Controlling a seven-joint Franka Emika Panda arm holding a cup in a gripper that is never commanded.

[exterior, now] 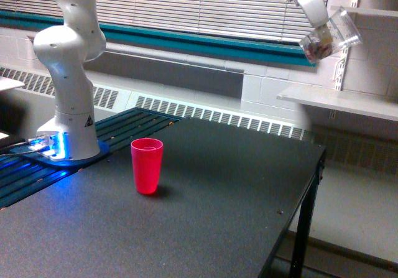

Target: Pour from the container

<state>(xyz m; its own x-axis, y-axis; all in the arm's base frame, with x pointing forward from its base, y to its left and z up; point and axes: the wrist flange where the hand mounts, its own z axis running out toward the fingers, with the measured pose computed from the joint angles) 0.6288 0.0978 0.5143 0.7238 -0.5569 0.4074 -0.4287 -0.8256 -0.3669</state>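
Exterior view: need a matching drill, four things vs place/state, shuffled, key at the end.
Things:
1. red cup
2. clear plastic cup
3. robot base
4. white shelf

Place or state:
A. held tilted high in the air at the view's upper right, small pieces inside
B. on the wall at the view's right, beyond the table
C. upright on the dark table
D. at the table's left end, blue light glowing

Pairs: 1-C, 2-A, 3-D, 4-B

White rounded arm [68,54], black warning triangle, blue-lit base [59,147], black joint ring, pale hand [314,7]
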